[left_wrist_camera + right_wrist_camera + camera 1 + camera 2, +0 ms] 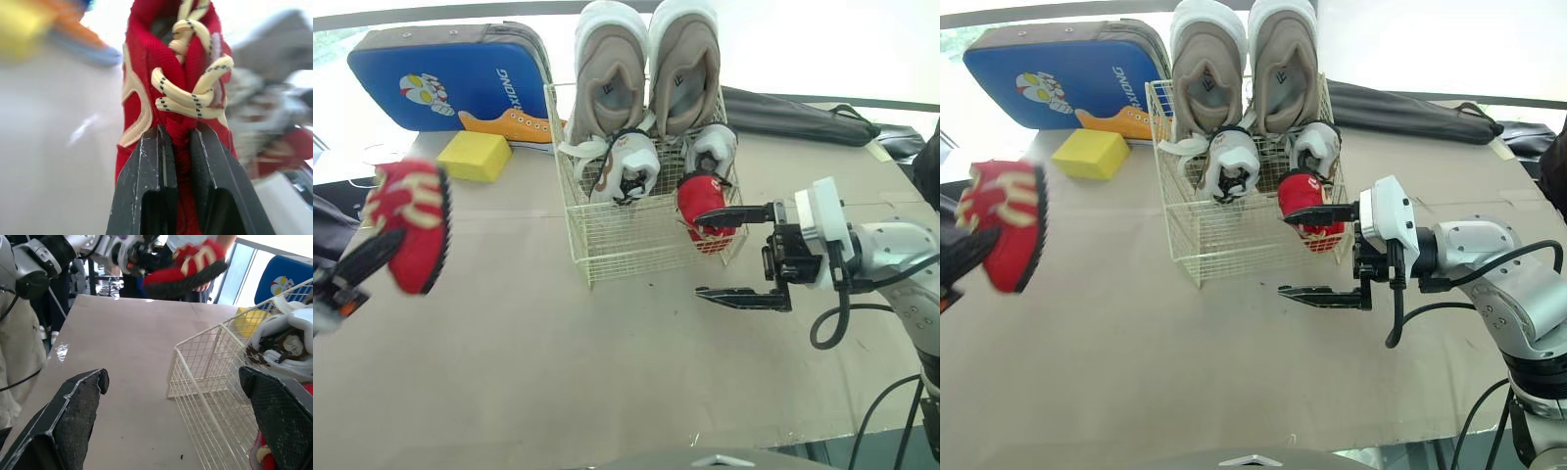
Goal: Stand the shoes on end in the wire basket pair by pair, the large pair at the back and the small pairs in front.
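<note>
A white wire basket [628, 243] stands on the table. Upright at its back is a large beige pair [646, 78]. In front of it stand a small white pair [631, 168] and one small red shoe [707, 208] at the right front corner. My right gripper [698, 255] is open just right of the basket, its upper finger close to that red shoe and nothing held. Far to the left, my left gripper [178, 134] is shut on the second red shoe [411, 225], gripping it near its cream laces and holding it above the table.
A blue pad [450, 83] with a cartoon figure and a yellow block [475, 155] lie behind and left of the basket. A long black bag [793, 116] lies at the back right. Brown table surface [558, 372] stretches in front of the basket.
</note>
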Controlling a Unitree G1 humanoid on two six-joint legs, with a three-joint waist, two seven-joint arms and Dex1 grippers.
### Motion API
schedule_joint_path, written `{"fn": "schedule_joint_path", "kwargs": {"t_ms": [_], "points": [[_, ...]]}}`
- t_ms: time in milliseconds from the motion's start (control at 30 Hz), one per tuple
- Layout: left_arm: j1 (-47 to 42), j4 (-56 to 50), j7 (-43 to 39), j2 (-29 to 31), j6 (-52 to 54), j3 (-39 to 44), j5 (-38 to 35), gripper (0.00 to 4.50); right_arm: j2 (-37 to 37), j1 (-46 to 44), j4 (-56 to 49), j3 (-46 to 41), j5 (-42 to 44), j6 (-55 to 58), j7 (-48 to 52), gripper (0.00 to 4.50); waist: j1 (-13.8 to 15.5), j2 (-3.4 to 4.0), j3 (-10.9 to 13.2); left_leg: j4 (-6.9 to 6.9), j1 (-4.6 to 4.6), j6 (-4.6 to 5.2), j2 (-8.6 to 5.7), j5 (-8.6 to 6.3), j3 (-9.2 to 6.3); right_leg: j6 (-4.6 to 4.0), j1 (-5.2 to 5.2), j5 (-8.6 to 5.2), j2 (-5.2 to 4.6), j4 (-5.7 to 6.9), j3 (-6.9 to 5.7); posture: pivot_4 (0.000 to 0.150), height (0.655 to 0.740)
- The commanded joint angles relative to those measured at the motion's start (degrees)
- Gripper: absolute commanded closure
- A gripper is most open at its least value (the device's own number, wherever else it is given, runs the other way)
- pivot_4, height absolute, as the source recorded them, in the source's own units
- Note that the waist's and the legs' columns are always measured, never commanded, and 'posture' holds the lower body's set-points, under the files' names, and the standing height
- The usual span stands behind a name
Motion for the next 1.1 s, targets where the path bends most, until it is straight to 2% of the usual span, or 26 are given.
{"fn": "schedule_joint_path", "kwargs": {"t_ms": [33, 133, 200, 300, 400, 433, 467, 567, 733, 967, 1100], "points": [[-7.5, -12.0, 17.9, -3.9, -4.2, -6.4, -15.9, 4.33, -0.2, 0.8, -0.4, -3.2, -1.0, -2.4, -1.1, 0.05, -0.1, 0.06, 0.0, 0.00, 0.03, -0.02, 0.03, 0.01, 0.09, -0.01, 0.00, 0.02, -0.01, 0.01, -0.01, 0.150, 0.7400], [-10.7, -19.0, 27.1, -8.0, -9.0, -13.2, -20.2, 4.33, -0.7, 2.5, -1.0, -4.4, -1.4, -2.8, -1.6, 0.05, -0.5, 0.09, 0.0, 0.01, 0.08, -0.02, 0.05, 0.01, 0.27, -0.04, 0.00, 0.07, -0.03, 0.00, 0.08, 0.150, 0.7400], [-11.1, -23.8, 29.4, -11.0, -12.6, -17.1, -16.7, 4.33, -1.3, 3.7, -2.4, -5.0, -1.1, -2.4, -2.2, 0.05, -0.9, 0.06, 0.0, 0.07, 0.10, 0.01, 0.05, 0.00, 0.39, -0.08, 0.01, 0.11, -0.02, -0.03, 0.18, 0.150, 0.7400], [-7.8, -31.1, 29.4, -13.1, -17.5, -22.1, -5.6, 4.33, -1.9, 4.4, -3.7, -6.3, 0.3, -1.3, -3.2, 0.05, -1.1, 0.07, 0.0, 0.06, 0.16, 0.04, 0.15, -0.03, 0.73, -0.18, 0.03, 0.22, 0.01, -0.12, 0.27, 0.150, 0.7400], [-2.5, -38.2, 26.4, -15.0, -27.3, -29.8, 13.5, 4.33, -2.5, 5.4, -3.6, -6.8, -0.6, -1.8, -3.4, 0.05, -0.7, 0.25, -0.1, 0.03, 0.17, 0.03, 0.44, -0.02, 0.88, -0.31, 0.08, 0.49, 0.18, -0.51, 0.24, 0.150, 0.7400], [-2.0, -38.7, 27.3, -16.2, -30.8, -32.3, 19.4, 4.33, -2.5, 5.5, -3.6, -6.8, -1.0, -2.1, -3.7, 0.05, -0.4, 0.27, -0.1, 0.04, 0.20, 0.03, 0.47, -0.03, 0.92, -0.32, 0.13, 0.49, 0.19, -0.53, 0.24, 0.150, 0.7400], [-0.3, -38.6, 24.8, -16.3, -35.8, -36.5, 26.4, 4.33, -2.2, 5.2, -3.6, -6.6, -1.3, -2.0, -4.6, 0.05, 0.0, 0.26, -0.1, 0.05, 0.20, 0.03, 0.49, -0.03, 0.96, -0.35, 0.19, 0.50, 0.19, -0.58, 0.23, 0.150, 0.7400], [3.1, -34.4, 20.8, -19.3, -48.3, -45.6, 41.1, 4.33, -1.2, 3.9, -4.0, -6.1, -0.7, -1.1, -6.9, 0.05, 1.0, 0.31, 0.0, 0.07, 0.12, 0.05, 0.55, -0.04, 1.09, -0.52, 0.19, 0.61, 0.18, -0.72, 0.20, 0.150, 0.7400], [5.1, -18.5, 19.2, -26.1, -69.7, -53.7, 57.7, 4.33, -2.6, 4.9, -6.0, -7.1, 1.0, 0.6, -8.1, 0.05, 2.1, 0.36, -0.1, 0.27, -0.19, 0.11, 0.61, -0.07, 1.17, -0.43, 0.04, 0.73, 0.18, -0.84, 0.12, 0.150, 0.7400], [5.2, -4.8, 18.8, -32.9, -86.0, -59.9, 66.2, 4.33, -4.7, 8.3, -9.4, -10.2, 3.7, 3.3, -10.8, 0.05, 2.8, 0.62, -0.4, 0.45, -0.28, 0.16, 0.69, -0.10, 1.21, -0.15, 0.04, 0.95, 0.18, -0.90, 0.03, 0.150, 0.7400], [6.3, -1.2, 19.9, -35.3, -90.2, -61.7, 68.6, 4.33, -5.9, 11.1, -11.7, -12.8, 5.6, 4.6, -12.5, 0.05, 3.3, 0.72, -0.4, 0.59, -0.31, 0.24, 0.71, -0.14, 1.26, -0.06, 0.04, 0.99, 0.17, -0.91, -0.01, 0.150, 0.7400]]}}
